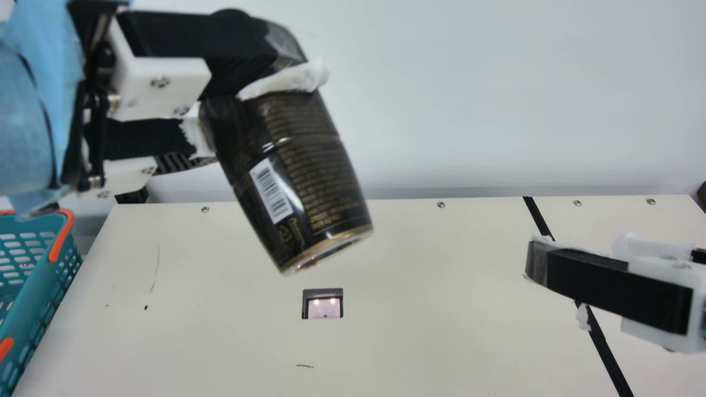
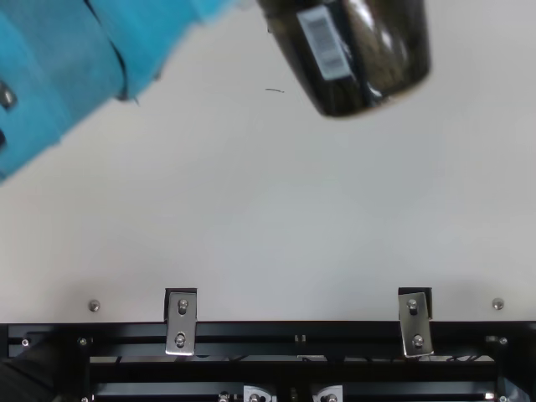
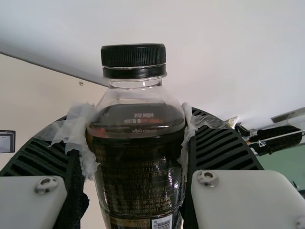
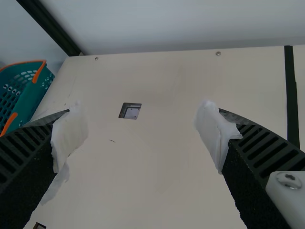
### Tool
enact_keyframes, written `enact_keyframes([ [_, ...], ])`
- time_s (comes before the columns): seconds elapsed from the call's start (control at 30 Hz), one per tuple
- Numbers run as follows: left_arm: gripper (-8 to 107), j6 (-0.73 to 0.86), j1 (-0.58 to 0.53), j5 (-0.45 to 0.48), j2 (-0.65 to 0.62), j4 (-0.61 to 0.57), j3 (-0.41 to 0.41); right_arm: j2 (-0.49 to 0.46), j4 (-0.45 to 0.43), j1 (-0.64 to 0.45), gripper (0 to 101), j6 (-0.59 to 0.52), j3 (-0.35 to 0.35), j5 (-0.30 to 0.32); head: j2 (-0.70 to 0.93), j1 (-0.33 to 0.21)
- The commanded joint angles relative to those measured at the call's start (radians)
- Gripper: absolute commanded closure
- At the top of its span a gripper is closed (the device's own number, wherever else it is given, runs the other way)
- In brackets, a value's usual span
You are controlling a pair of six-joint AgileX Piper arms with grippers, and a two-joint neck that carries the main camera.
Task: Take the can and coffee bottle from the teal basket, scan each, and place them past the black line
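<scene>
High over the table, my left gripper [image 1: 248, 94] is shut on the dark coffee bottle [image 1: 298, 176], which hangs tilted with its base toward the lower right and its barcode facing the camera. In the left wrist view the fingers of my left gripper [image 3: 138, 143] press both sides of the coffee bottle [image 3: 138, 167], below its black cap. The bottle's lower half [image 2: 356, 59] shows in the top view. My right gripper [image 1: 551, 275] is at the right, over the black line [image 1: 538, 215]. In the right wrist view my right gripper [image 4: 143, 138] stands open, nothing between its fingers.
A scanner window [image 1: 323, 304] is set into the table [image 1: 430, 309], lower than the bottle. The teal basket [image 1: 41, 275] stands at the left edge; the part of its inside that shows holds no item. A metal frame [image 2: 293, 352] runs along the near edge.
</scene>
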Motion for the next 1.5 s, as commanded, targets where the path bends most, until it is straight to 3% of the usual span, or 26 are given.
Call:
enact_keyframes([
  [0.0,89,0.123,0.072,-0.026,-0.009,-0.169,0.091,0.000,0.000,0.000,0,0.000,0.000,0.000,-0.001,-0.027],
  [0.27,89,0.524,0.210,-0.041,-0.012,-0.625,0.310,0.000,0.000,0.000,0,0.000,0.000,0.000,-0.001,-0.027],
  [0.43,89,0.778,0.341,0.085,0.041,-0.922,0.427,0.000,0.000,0.000,0,0.000,0.000,0.000,-0.001,-0.027],
  [0.57,89,0.896,0.445,0.207,0.118,-1.063,0.505,0.000,0.000,0.000,0,0.000,0.000,0.000,-0.001,-0.027],
  [0.77,89,0.928,0.520,0.292,0.261,-1.129,0.582,0.000,0.000,0.000,0,0.000,0.000,0.000,-0.001,-0.027],
  [0.8,89,0.917,0.506,0.268,0.208,-1.082,0.564,0.000,0.000,0.000,0,0.000,0.000,0.000,-0.001,-0.027],
  [1.17,89,0.929,0.521,0.286,0.259,-1.127,0.582,0.014,0.025,0.056,0,0.028,0.011,-0.022,-0.001,-0.027],
  [1.47,89,0.929,0.521,0.284,0.259,-1.127,0.582,0.081,0.113,0.257,0,0.101,0.100,-0.154,-0.001,-0.027],
])
